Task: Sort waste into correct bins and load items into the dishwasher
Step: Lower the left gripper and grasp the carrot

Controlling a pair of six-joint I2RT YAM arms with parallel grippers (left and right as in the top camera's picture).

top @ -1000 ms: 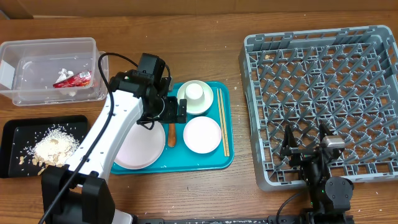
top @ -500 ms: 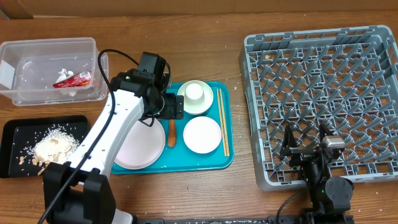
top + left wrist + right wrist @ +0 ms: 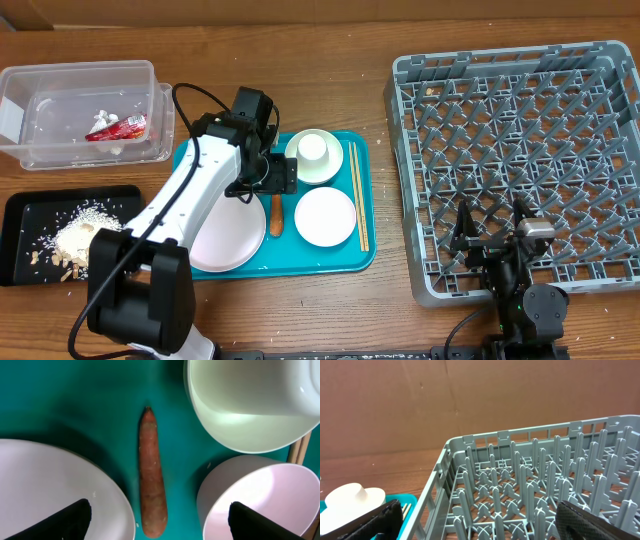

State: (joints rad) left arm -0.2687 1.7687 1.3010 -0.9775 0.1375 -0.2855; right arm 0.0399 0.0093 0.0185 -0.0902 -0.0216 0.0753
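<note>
The small orange carrot [image 3: 276,216] lies on the teal serving tray [image 3: 300,262], between the large pale plate [image 3: 222,240] and the smaller white bowl [image 3: 325,215]. My left gripper [image 3: 279,176] is open and empty, just above the carrot's far end. In the left wrist view the carrot [image 3: 151,475] lies lengthwise between the open fingers [image 3: 161,522], with the large plate [image 3: 50,485], the small white bowl and the pale green bowl [image 3: 250,405] around it. The cup [image 3: 313,148] sits in the pale green bowl [image 3: 318,170]. The chopsticks [image 3: 358,195] lie along the tray's right side. My right gripper [image 3: 492,235] is open over the dish rack's [image 3: 520,150] near edge.
The clear tub [image 3: 60,75] at the back left holds the red wrapper [image 3: 122,127] and white tissue [image 3: 103,118]. The black tray [image 3: 25,210] at the front left holds pale shells and crumbs [image 3: 85,240]. The right wrist view shows the rack's pegs [image 3: 520,485].
My left gripper has moved down towards the carrot and the left arm's lower links have swung right. The right arm has not moved.
</note>
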